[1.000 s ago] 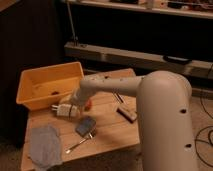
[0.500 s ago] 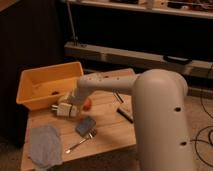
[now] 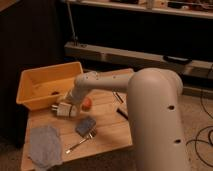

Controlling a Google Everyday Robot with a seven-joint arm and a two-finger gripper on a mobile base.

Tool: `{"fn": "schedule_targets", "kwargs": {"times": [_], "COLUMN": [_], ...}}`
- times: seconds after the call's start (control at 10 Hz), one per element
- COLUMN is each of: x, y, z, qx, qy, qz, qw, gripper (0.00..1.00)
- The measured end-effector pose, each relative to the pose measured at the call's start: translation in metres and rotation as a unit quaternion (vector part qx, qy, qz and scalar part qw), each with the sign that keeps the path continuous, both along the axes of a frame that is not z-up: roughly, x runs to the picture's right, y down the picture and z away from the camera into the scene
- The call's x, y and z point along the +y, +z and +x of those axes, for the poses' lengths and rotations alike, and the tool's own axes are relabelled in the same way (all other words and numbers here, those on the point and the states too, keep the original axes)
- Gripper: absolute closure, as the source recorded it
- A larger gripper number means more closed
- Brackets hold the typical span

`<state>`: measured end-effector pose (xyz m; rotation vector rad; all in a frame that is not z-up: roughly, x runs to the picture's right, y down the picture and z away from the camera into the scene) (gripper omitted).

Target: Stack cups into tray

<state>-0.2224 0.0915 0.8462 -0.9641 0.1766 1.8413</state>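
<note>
1. I see my own white gripper above the tabletop (image 3: 107, 134), just outside the near wall of the tray (image 3: 30, 91), toward that wall's right end.
2. It is low over the wood. Whether it is gripping anything, I cannot tell from here.
3. The tray is the yellow-orange bin on the back left of the tabletop. Inside it I can make out a small dark object (image 3: 54, 93) near the middle of the near wall; I cannot say what it is.
4. A small orange-red object (image 3: 87, 103) sits just to the right of the end effector, partly behind the forearm.
5. Nearer to me, a blue-grey sponge (image 3: 85, 125) lies in front of the gripper, with a fork (image 3: 80, 142) beside its front edge.
6. A grey cloth (image 3: 45, 145) is spread at the front left corner.
7. A dark stick-like item (image 3: 122, 112) lies right of centre, close to the arm's large white body (image 3: 157, 117), which covers the right end of the tabletop.
</note>
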Motion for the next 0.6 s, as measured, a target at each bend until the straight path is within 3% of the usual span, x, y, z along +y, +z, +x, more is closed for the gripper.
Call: {"fn": "schedule_targets", "kwargs": {"times": [0.6], "x": [-0.0014], "y": [0.0004], "z": [-0.0109], "qx": [0.000], "qy": [-0.012], "qz": [0.003], "qw": [0.9999], "gripper": [0.22]}}
